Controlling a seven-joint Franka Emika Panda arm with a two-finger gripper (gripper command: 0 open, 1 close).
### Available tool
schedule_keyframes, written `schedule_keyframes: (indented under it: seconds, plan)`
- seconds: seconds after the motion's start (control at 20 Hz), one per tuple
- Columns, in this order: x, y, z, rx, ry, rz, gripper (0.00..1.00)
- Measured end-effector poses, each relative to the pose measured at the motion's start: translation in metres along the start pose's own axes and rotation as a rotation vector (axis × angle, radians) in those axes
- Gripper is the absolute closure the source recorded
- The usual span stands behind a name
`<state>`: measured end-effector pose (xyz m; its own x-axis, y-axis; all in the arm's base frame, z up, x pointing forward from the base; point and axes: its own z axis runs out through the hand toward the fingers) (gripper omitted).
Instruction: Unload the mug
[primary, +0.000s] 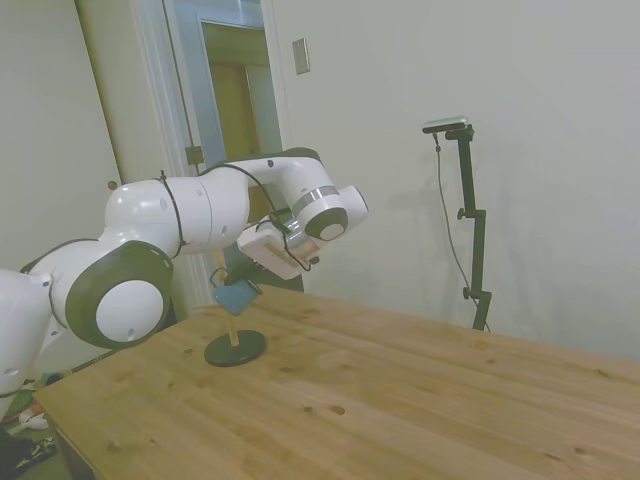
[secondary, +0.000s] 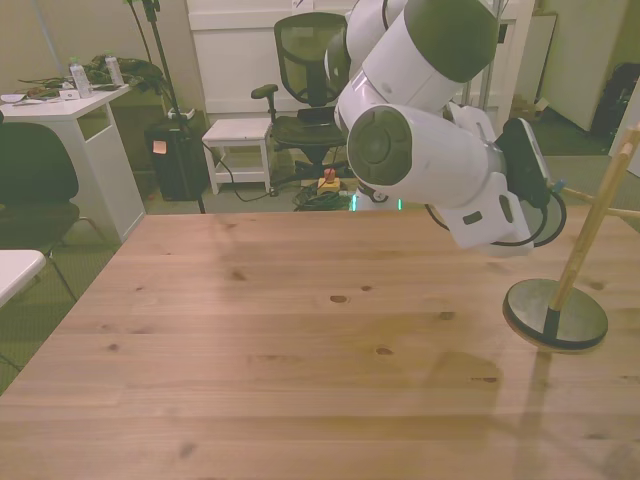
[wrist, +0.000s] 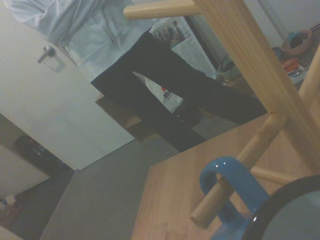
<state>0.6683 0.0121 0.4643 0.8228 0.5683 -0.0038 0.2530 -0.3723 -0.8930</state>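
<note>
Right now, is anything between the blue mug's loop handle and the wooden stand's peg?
Nothing: in the wrist view the wooden peg passes through the small blue mug's loop handle, so the mug hangs on the wooden peg stand.

A white bag (wrist: 162, 92) behind a person's dark trouser legs (wrist: 165, 100) is showing red letters, seemingly "MA"; the rest is hidden.
</note>
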Motion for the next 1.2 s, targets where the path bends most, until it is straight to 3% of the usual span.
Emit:
schedule_keyframes:
  seconds: [0.55,0.95,1.2]
  plan:
    - [-0.017,-0.014,-0.001,0.009,-0.017,0.004,1.00]
    - [-0.066,-0.025,-0.015,-0.015,0.011,0.035,1.00]
    - [-0.125,-0.040,-0.049,-0.151,0.036,0.137,1.00]
